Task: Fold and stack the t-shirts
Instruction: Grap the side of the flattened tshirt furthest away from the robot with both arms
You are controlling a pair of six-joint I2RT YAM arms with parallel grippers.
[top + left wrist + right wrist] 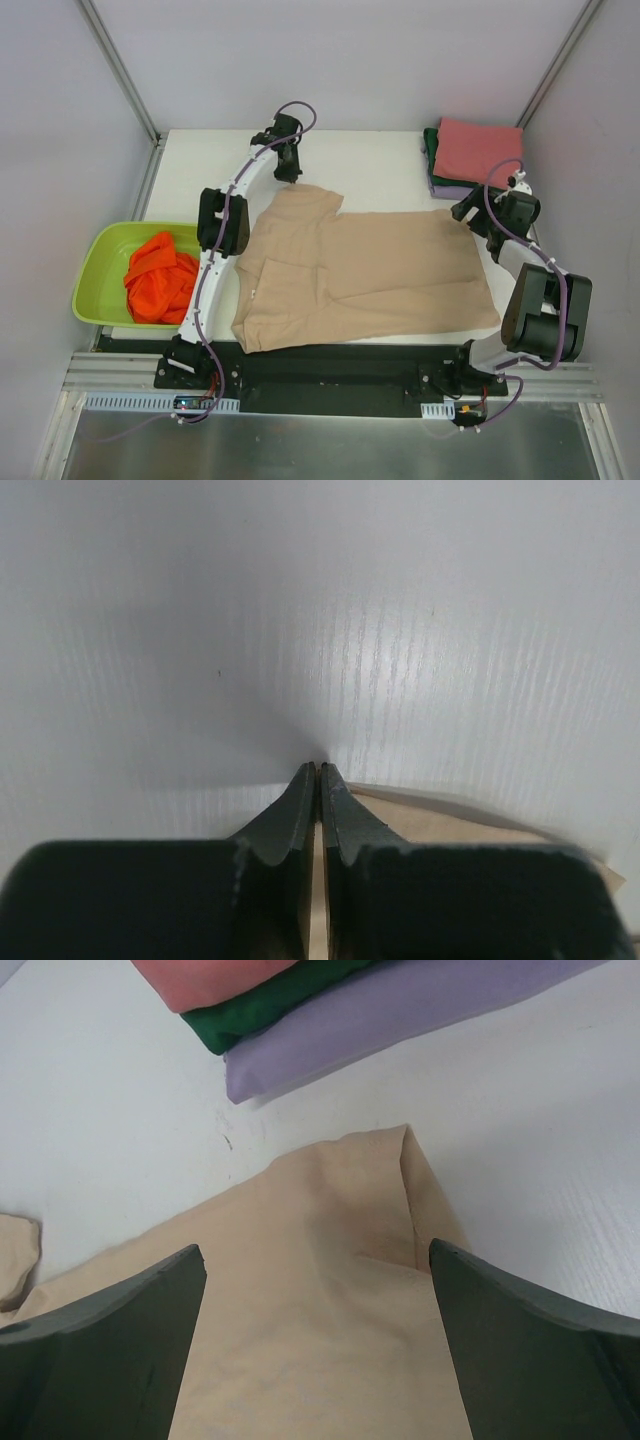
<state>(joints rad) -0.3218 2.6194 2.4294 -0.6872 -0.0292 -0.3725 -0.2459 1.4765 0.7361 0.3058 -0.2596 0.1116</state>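
Table (380, 160): we saw the beige t-shirt (360, 270) spread there.
Left pincer (318, 772): closed, cloth just behind its tips.
Right pincer (318, 1260): gaped wide over a shirt corner, folded stack (300, 1005) ahead.

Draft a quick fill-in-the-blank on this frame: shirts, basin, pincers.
1. The orange t-shirt lies in the lime-green ____.
2. The lavender t-shirt is at the ____ of the folded stack.
3. The right pincer hangs ____ over the beige t-shirt.
4. The left pincer is ____.
Missing words: basin; bottom; open; shut.
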